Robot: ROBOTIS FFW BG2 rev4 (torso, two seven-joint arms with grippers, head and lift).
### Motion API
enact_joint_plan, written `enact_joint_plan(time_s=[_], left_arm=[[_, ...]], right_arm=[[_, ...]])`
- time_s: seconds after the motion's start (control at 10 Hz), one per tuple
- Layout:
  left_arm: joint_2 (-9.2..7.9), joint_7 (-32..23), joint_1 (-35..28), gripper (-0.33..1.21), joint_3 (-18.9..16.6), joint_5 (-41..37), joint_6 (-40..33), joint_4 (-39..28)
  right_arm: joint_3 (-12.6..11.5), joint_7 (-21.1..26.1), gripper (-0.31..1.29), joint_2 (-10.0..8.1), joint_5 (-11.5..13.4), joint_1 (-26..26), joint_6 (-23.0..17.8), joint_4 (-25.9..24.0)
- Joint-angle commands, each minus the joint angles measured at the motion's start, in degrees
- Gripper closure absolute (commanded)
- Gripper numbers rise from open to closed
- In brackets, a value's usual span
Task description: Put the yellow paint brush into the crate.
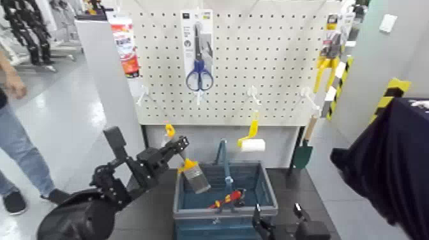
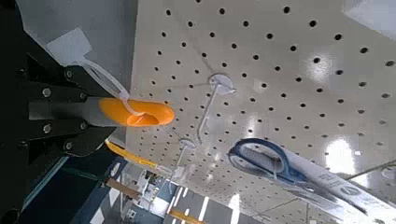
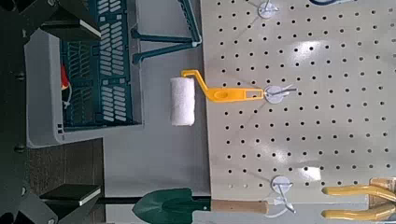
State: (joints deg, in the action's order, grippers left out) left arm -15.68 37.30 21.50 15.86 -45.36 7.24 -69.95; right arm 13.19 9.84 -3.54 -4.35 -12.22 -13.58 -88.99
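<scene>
My left gripper [image 1: 179, 152] is shut on the yellow paint brush [image 1: 191, 171] at its handle. The brush hangs tilted, its wide pale bristles down over the left end of the crate [image 1: 268, 191] and level with its rim. In the left wrist view the orange handle end [image 2: 140, 112] sticks out from the fingers, with a white tag beside it. The blue-grey crate stands on the dark table below the pegboard, its blue hoop handle [image 1: 225, 159] upright. My right gripper [image 1: 278, 216] waits open, low at the near edge in front of the crate.
A red-and-yellow tool [image 1: 228, 199] lies in the crate. On the pegboard [image 1: 274, 64] hang blue scissors [image 1: 199, 73], a yellow-handled roller [image 1: 251, 139] and a green trowel [image 1: 303, 153]. A person [image 1: 16, 137] stands at the left. A dark bulk [image 1: 389, 166] fills the right.
</scene>
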Motion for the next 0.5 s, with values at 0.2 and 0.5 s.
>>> enact_joint_plan(time_s=[0.2, 0.5], left_arm=[[0.82, -0.4, 2.7, 1.19, 6.0, -4.0, -1.8, 7.7], [1.44, -1.9, 5.2, 1.19, 10.1, -6.9, -0.3, 12.4]], right_arm=[[0.1, 0.0, 0.14, 0.02, -0.3, 0.1, -0.3, 0.2], [0.2, -0.1, 0.14, 0.02, -0.4, 0.1, -0.6, 0.4]])
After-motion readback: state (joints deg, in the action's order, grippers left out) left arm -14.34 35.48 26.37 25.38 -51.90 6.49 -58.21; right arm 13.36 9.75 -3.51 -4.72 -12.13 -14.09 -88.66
